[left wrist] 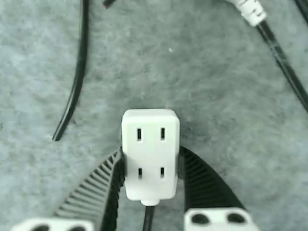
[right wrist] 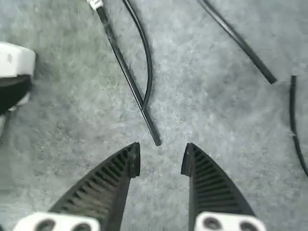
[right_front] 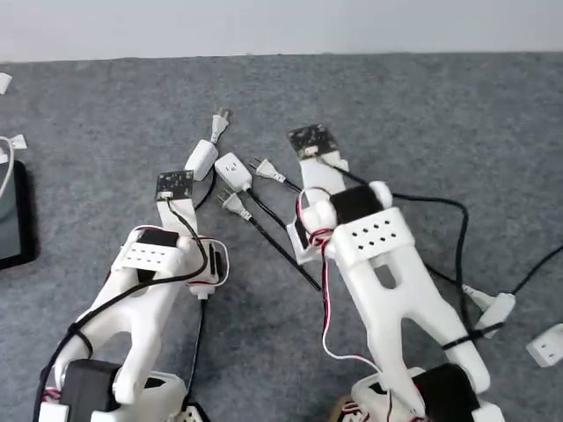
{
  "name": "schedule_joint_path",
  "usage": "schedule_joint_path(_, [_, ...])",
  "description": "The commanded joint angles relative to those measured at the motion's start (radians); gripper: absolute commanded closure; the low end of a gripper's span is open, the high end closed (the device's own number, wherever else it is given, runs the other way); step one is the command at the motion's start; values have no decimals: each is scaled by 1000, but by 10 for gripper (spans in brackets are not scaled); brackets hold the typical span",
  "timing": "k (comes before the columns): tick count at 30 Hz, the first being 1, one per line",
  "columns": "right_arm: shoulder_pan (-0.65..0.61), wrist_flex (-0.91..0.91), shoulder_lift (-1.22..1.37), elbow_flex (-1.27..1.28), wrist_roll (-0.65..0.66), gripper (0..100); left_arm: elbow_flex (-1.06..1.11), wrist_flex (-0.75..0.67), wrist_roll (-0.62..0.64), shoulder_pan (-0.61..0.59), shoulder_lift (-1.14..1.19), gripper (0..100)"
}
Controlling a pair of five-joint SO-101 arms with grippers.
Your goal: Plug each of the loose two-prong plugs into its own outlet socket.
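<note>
Plug-and-socket spread: the loose pieces lie scattered on the grey carpet. Most are bunched at 12 o'clock of the two arms, where either of your grippers can reach them.
Right gripper: jaws are spread over bare carpet with nothing between them. You have this one free to fetch a plug, I'd judge.
Left gripper: it is pinching the white outlet socket by its two long sides. That is probably so the slotted face looks up and holds steady for a plug.
Outlet socket: it sits between the left jaws with its cord running back toward the arm and every slot empty. Whether it rests on the carpet or hangs just clear, you cannot tell.
Second outlet: it lies at 1 o'clock of the left arm's wrist with no plug in it.
White plugs: one is just at 3 o'clock of the second outlet, another at 6 o'clock of it. Both are loose, so your insertions are not yet done.
Cable end: it lies just off the right fingertips at 12 o'clock.
</note>
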Motion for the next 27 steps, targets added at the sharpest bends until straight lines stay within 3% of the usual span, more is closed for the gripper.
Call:
schedule_joint_path(1, [-22,-71,-41,44,21,859,-1,-2,-55,-29,-9,980])
schedule_joint_path(13, [-81,-300,-39,302,104,859,-1,2,-112,-34,-9,857])
schedule_joint_path(22, [-36,-412,-39,427,230,861,-13,26,-163,-51,-11,844])
schedule_joint_path(27, [-36,-421,7,439,273,939,-27,46,-170,-51,-11,844])
